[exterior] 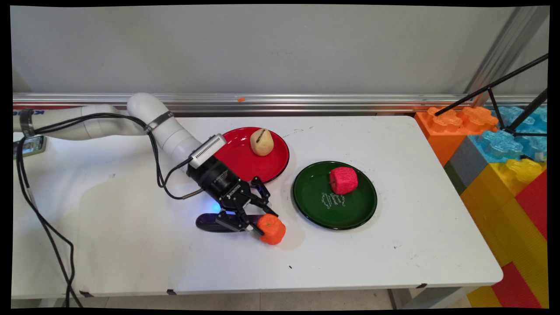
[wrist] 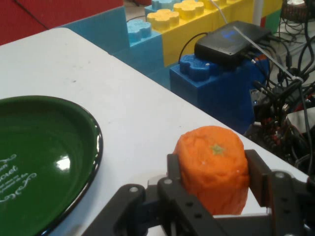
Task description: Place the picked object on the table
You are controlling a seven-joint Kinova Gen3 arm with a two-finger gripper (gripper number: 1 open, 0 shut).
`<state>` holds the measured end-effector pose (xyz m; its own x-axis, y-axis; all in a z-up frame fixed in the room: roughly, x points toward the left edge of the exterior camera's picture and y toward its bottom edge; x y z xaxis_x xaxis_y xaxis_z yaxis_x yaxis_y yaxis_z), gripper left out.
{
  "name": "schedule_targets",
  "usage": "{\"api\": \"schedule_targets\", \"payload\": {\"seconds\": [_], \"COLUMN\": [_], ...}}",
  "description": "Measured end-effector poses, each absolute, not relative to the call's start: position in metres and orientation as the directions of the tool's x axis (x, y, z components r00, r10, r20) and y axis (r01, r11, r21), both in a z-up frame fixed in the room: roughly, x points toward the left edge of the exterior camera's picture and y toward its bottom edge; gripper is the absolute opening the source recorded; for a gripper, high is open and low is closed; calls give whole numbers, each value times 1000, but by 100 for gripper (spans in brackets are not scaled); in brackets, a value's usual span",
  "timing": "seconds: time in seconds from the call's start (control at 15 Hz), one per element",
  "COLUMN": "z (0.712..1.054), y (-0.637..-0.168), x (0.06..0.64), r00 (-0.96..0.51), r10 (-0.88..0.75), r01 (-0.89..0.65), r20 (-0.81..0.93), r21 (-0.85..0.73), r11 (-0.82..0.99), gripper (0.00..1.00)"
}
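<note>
My black gripper is low over the table's front middle, shut on an orange toy fruit. In the hand view the orange fruit sits between the two fingers, which press its sides. Just right of it lies a green plate carrying a red toy fruit; the green plate's rim shows at the hand view's left. Behind the gripper a red plate holds a pale yellow pear-like fruit.
A dark purple flat object lies on the table under the gripper's left side. Large coloured toy blocks stand past the table's right end, with a black box and cables on them. Black cables hang at the left.
</note>
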<state>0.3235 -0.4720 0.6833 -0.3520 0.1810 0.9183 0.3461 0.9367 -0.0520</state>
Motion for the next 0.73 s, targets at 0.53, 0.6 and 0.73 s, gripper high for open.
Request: {"api": "schedule_targets", "payload": {"seconds": [0.53, 0.6, 0.73], "z": [666, 664, 663], "y": [-470, -470, -470], "x": [325, 326, 329], "r00": [-354, -353, -357], "r10": [186, 185, 178], "r01": [365, 363, 355], "r20": [917, 917, 917], "r21": [-48, -47, -43], "r11": [930, 930, 934], "gripper": [100, 100, 100]}}
